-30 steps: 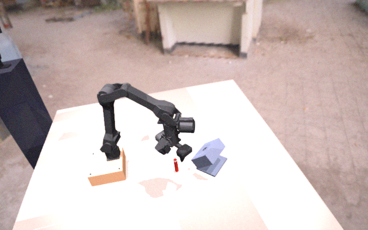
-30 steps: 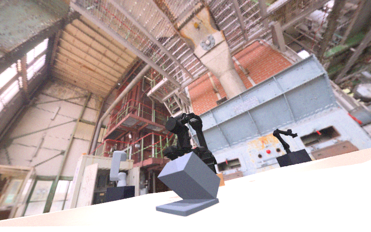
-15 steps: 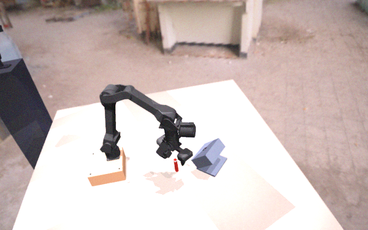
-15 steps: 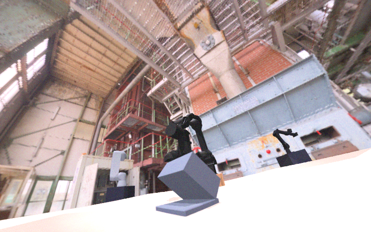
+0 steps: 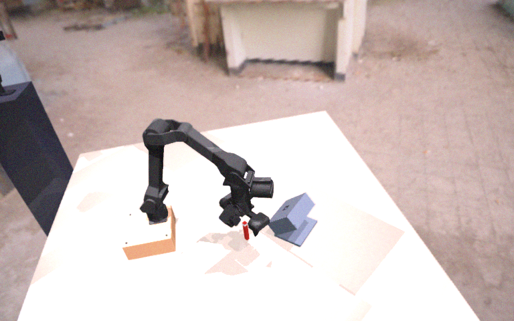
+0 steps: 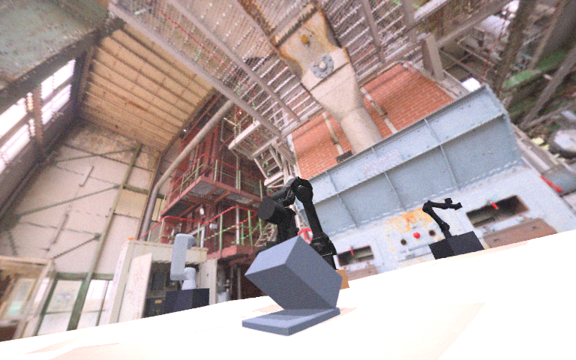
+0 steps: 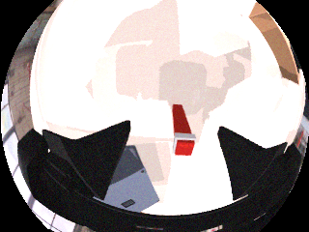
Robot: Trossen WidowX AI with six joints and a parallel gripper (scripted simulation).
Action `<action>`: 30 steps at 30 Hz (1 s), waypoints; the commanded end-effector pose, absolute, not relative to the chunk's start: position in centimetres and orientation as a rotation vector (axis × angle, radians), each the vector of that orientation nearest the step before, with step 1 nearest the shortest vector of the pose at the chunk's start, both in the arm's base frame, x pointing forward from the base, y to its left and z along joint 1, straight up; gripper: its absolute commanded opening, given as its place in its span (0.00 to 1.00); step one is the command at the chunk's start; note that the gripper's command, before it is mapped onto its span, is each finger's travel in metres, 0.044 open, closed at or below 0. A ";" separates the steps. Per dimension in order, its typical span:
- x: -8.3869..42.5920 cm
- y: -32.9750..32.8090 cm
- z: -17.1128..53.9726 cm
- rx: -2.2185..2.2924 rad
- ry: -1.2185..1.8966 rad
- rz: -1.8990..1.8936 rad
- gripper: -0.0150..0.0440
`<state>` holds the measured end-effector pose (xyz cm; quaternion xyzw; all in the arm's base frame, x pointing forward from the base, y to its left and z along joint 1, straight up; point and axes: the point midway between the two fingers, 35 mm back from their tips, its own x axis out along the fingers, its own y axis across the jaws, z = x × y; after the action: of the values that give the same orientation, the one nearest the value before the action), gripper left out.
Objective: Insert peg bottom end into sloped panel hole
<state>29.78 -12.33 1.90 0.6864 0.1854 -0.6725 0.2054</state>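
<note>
A red peg [image 5: 246,232] [image 7: 181,120] with flat sides, a squarish red top and a pale band near the top stands upright on the table. My gripper [image 5: 243,229] [image 7: 177,128] is open and points down at the peg. In the wrist view the peg shows between the two spread fingers, touching neither, a little nearer the right one at its top. The blue-grey sloped panel block [image 5: 297,213] [image 6: 292,275] [image 7: 137,186] stands on its flat base beside the gripper. Its dark rectangular hole [image 5: 286,207] [image 7: 127,203] is in the sloped face. The peg is hidden in the exterior view.
The arm's wooden base box [image 5: 151,247] [image 7: 275,41] stands on the white table [image 5: 227,299], left of the peg in the top view. The panel block is close to the right-hand finger in that view. Other arms on dark stands are in the background.
</note>
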 end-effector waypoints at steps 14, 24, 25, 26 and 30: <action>29.7 -12.3 1.2 1.911 0.520 -1.879 0.69; 29.7 -12.3 1.2 1.911 0.520 -1.879 0.28; 29.7 -12.3 1.2 1.911 0.520 -1.879 0.27; 29.7 -12.3 1.2 1.911 0.520 -1.879 0.25; 29.7 -12.3 1.2 1.911 0.520 -1.879 0.25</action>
<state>29.63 -12.28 1.12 0.6847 0.1867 -0.6744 0.2039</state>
